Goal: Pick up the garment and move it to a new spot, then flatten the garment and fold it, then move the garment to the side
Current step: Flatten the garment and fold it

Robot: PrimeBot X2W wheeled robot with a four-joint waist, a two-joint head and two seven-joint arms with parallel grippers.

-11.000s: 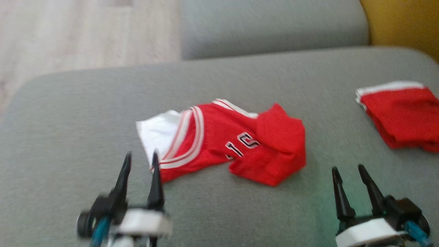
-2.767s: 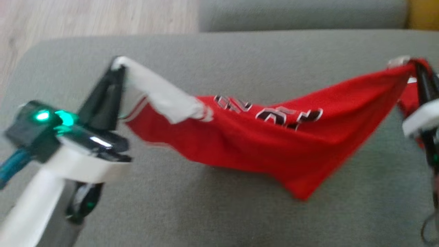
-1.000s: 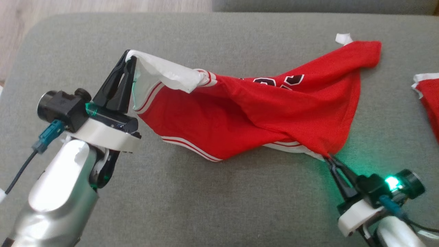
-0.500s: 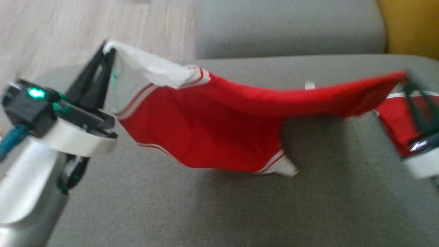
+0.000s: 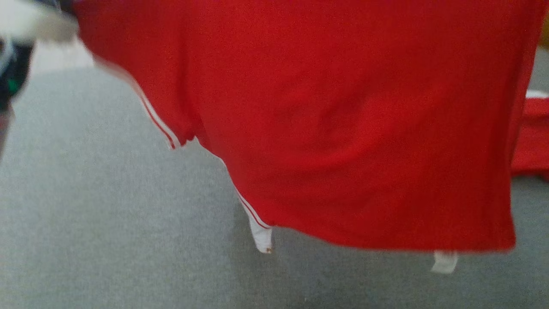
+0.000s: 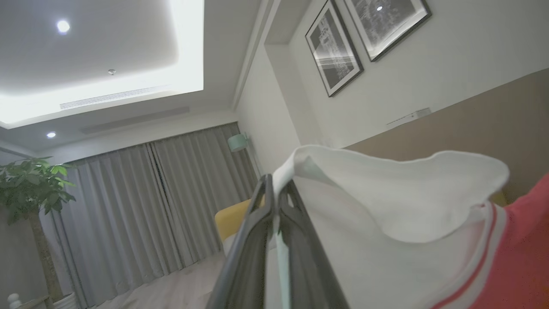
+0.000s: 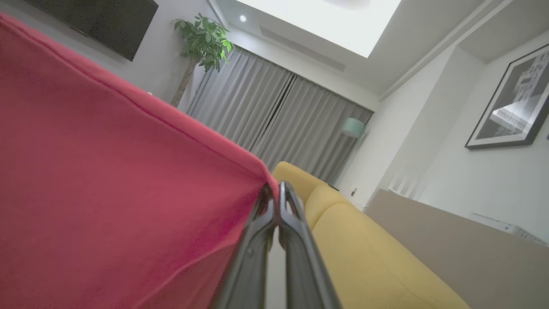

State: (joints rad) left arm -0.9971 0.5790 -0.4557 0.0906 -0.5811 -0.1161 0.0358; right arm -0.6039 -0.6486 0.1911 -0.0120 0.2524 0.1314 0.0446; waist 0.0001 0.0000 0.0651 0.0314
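Red garment (image 5: 343, 128), white-trimmed, hanging as a spread sheet close before the head camera and covering that view from 10 through 12 to 3 o'clock; two white hem tabs dangle at 6 and 4 o'clock above the grey cushion (image 5: 107, 223). Left gripper (image 6: 277, 184): fingers pressed together, pinching the garment's white edge, the cloth falling away toward 4 o'clock in its wrist view. Right gripper (image 7: 274, 186): fingers pressed together on a red corner, the cloth stretching off toward 9 o'clock. A second red piece (image 5: 532, 137) lies on the cushion at 3 o'clock. Background: yellow sofa (image 7: 364, 249), grey curtains (image 7: 279, 116), potted plant (image 7: 203, 38), framed pictures (image 6: 334, 47).
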